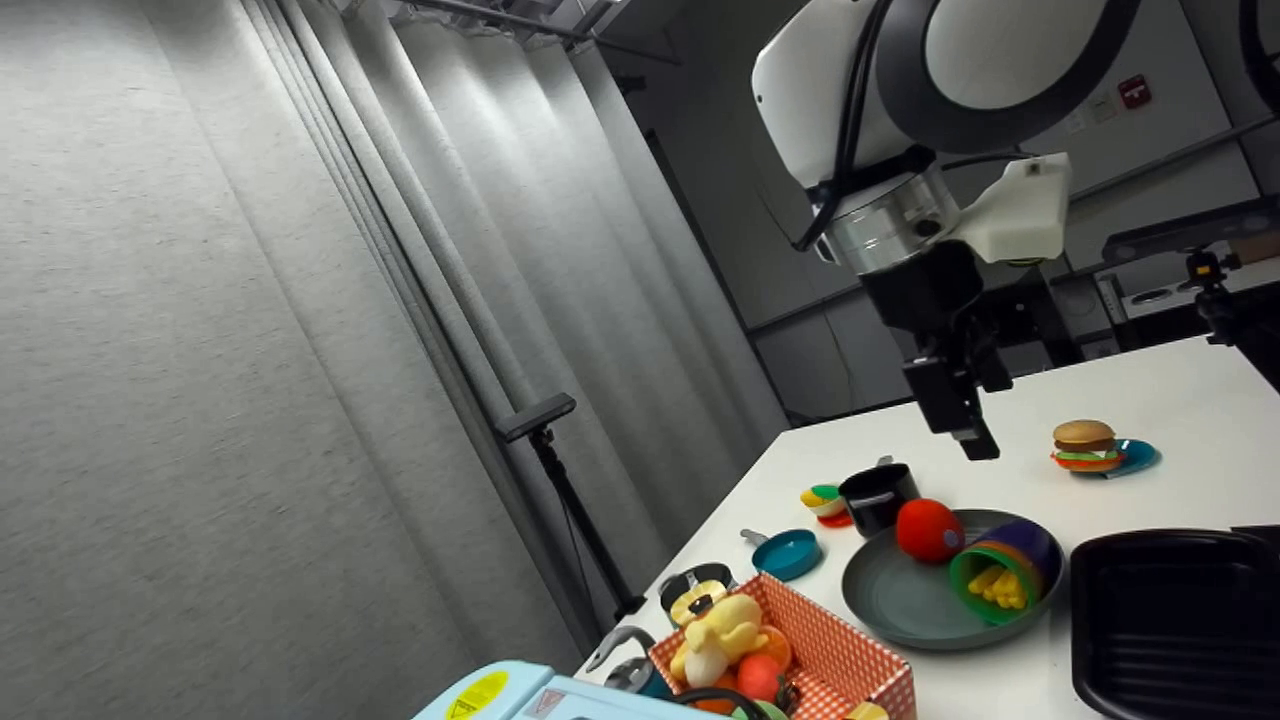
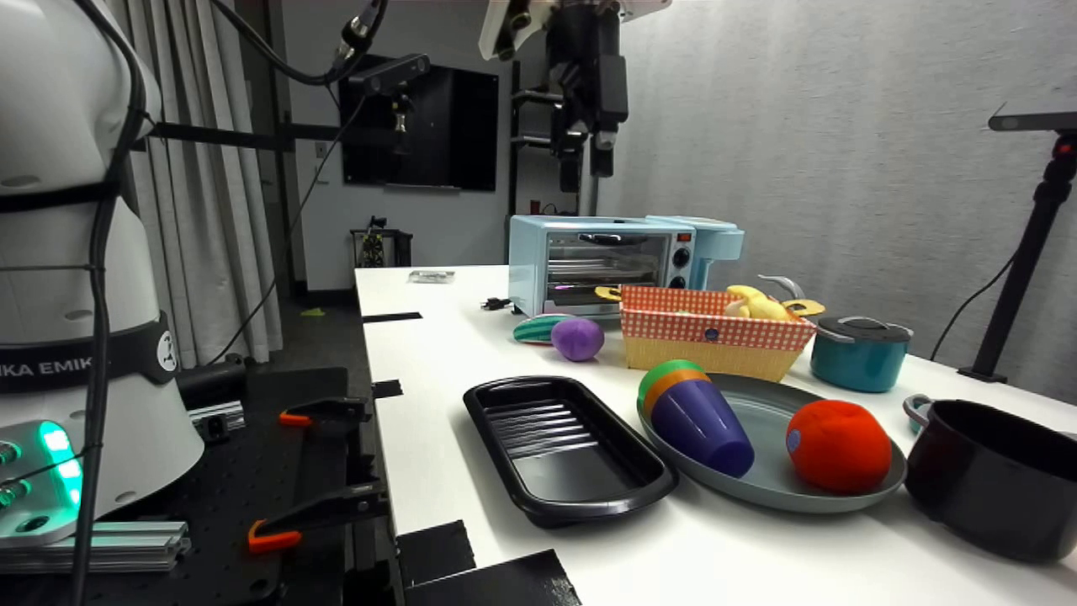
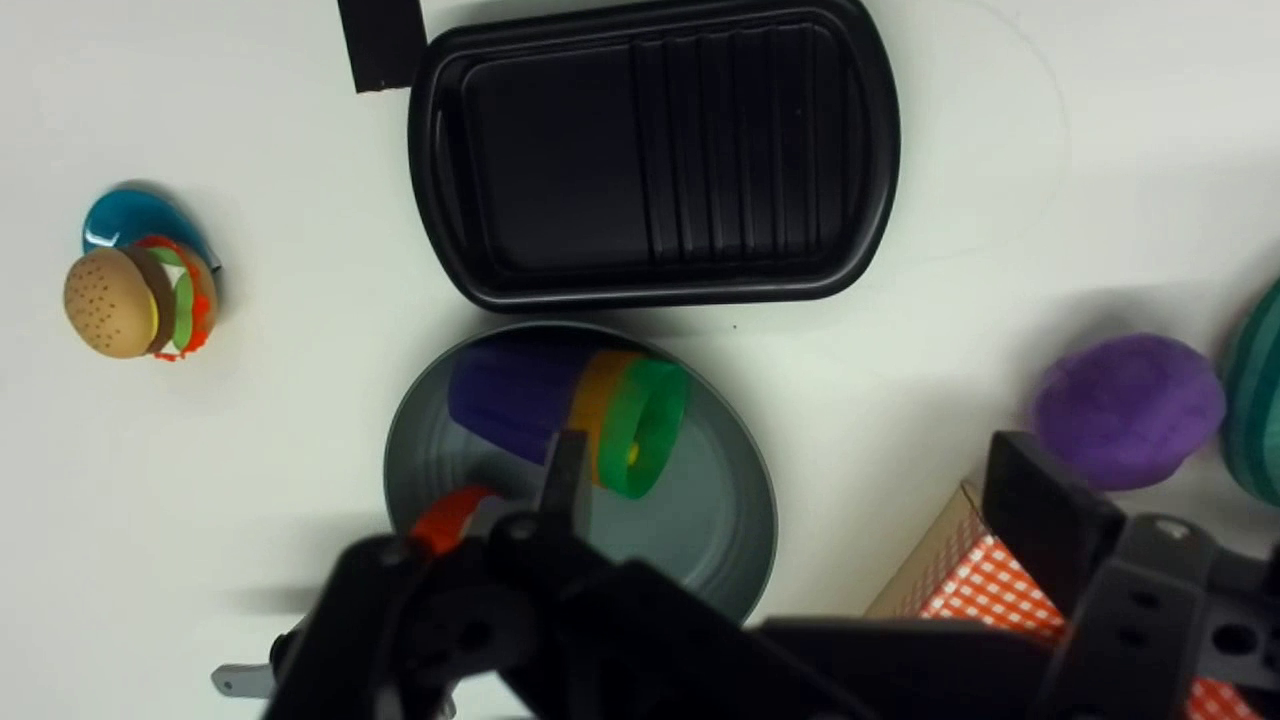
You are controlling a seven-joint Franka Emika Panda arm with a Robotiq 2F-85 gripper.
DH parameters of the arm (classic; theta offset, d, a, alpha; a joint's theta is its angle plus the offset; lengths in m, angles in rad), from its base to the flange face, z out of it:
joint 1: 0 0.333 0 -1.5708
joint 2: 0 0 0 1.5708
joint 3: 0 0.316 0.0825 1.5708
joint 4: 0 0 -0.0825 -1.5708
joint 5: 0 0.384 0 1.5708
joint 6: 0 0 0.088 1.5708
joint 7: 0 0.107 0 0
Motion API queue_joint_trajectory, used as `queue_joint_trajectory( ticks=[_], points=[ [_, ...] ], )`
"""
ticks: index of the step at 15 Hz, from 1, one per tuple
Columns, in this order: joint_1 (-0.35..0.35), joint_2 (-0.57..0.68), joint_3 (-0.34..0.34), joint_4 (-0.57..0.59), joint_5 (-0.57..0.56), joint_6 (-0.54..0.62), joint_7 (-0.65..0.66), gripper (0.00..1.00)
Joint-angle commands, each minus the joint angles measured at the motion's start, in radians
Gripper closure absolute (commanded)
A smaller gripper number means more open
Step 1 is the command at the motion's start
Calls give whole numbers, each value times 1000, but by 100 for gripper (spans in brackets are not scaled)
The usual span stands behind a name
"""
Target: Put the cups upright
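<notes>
Spreading beneath everything is a white tabletop (image 2: 446, 362), with strips of black tape (image 2: 391, 317) along its edge. Grey curtains (image 1: 200, 300) hang beyond it in both exterior views, and in front of them a black stand (image 2: 1022, 244) carries a slim bar-shaped device (image 2: 1033, 123). In an exterior view a dark screen (image 2: 467, 126) is mounted on the far wall (image 2: 324, 244).

The nested cups (image 2: 702, 425), purple, orange and green, lie on their side in a grey plate (image 1: 895, 600), near a red plush ball (image 2: 837, 446); a black tray (image 3: 560, 170) sits just beside the plate. The gripper (image 2: 586, 168) hangs above the tabletop, its jaws wide apart in the wrist view and grasping nothing.

An exterior view looks into the cups' mouth and shows a cluster of yellow pieces (image 1: 998, 588) inside; the wrist view gives only a speck of yellow there. A toy burger (image 3: 115, 300) next to a teal piece (image 3: 140, 215) shows in the wrist view and in an exterior view; so do a purple ball (image 2: 578, 339) and a striped green toy (image 2: 537, 329). The glass front of a light-blue oven (image 2: 602, 261) is seen in an exterior view alone.

"EMIKA" can be read on the dark band (image 2: 130, 358) of the robot's base (image 2: 135, 446). A yellow oval label (image 1: 478, 695) on a light-blue casing (image 1: 520, 680) and a red wall box (image 1: 1135, 92) carry print too small to read.
</notes>
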Motion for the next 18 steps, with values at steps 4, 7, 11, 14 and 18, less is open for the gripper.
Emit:
queue_joint_trajectory(
  ticks=[4, 7, 11, 14, 18],
  points=[
    [2, 68, -21, 68, -21, 2, 10, 0],
    [2, 90, -24, 86, -21, 2, 10, 0],
    [2, 91, -24, 89, -21, 2, 10, 0],
    [2, 91, -24, 90, -21, 2, 10, 0],
    [-1, 103, -26, 89, -26, 13, 16, 0]
  ],
)
